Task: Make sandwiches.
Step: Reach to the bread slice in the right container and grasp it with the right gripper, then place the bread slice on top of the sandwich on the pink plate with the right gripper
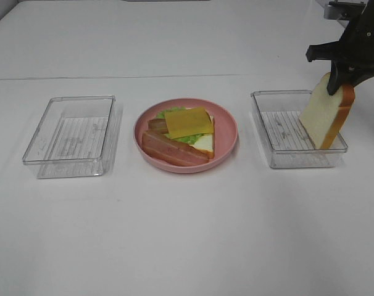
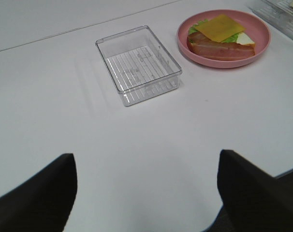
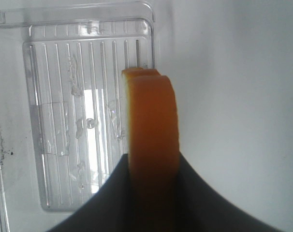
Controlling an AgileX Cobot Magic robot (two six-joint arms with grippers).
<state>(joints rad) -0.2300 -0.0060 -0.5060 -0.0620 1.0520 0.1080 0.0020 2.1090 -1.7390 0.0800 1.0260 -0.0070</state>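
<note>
A sandwich stack lies on the pink plate (image 1: 227, 132): a white bread slice (image 1: 205, 143), green lettuce (image 1: 168, 113), bacon strips (image 1: 172, 150) and a yellow cheese slice (image 1: 188, 121) on top. It also shows in the left wrist view (image 2: 219, 36). My right gripper (image 1: 342, 79) is shut on a second bread slice (image 1: 326, 114) and holds it upright, its lower edge still in the right clear tray (image 1: 279, 132). The right wrist view shows its orange crust (image 3: 153, 130) edge-on between the fingers. My left gripper (image 2: 146, 193) is open and empty above bare table, out of the exterior view.
An empty clear tray (image 1: 73, 132) stands left of the plate, also in the left wrist view (image 2: 137, 65). The right tray (image 3: 79, 116) is empty but for the held slice. The white table's far edge runs behind everything.
</note>
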